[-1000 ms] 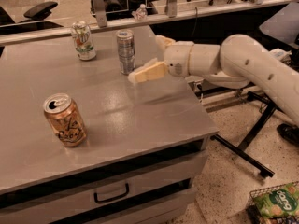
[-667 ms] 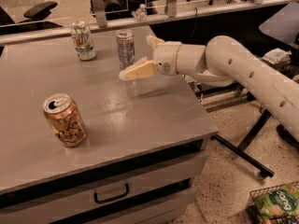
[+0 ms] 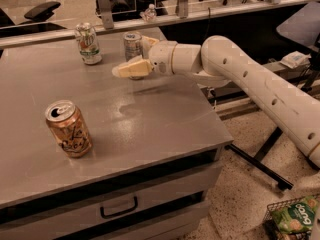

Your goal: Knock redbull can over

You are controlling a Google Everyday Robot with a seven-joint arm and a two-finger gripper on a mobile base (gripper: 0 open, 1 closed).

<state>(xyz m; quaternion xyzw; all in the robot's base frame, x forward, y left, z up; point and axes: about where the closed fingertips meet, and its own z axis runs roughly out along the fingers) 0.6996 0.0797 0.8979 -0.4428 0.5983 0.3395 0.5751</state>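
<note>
Camera view shows us the slim, tall silver-and-blue redbull can [image 3: 132, 43] standing upright toward the far edge of the grey tabletop [image 3: 150, 119], with the white can with green markings [image 3: 88, 43] a little to its left and the wider orange-bronze can with black script [image 3: 69, 129] well apart at the near left. The cream two-finger tool [image 3: 132, 59] reaches in from the right on the white jointed arm [image 3: 240, 74]. Its jaws stand apart and have hold of nothing; the near finger crosses in front of the can's lower half and the far finger shows just beside the can's upper right. We cannot tell whether either finger is touching it. We judge the can to be light, thin-walled aluminium, stiff enough to push but easy to dent, smooth and slippery, and top-heavy for its narrow base. We see no need to grip it; a sideways push high on the wall should tip it, whereas a low push may only slide it along the smooth tabletop. Once down it will likely roll, and the far edge is near.
</note>
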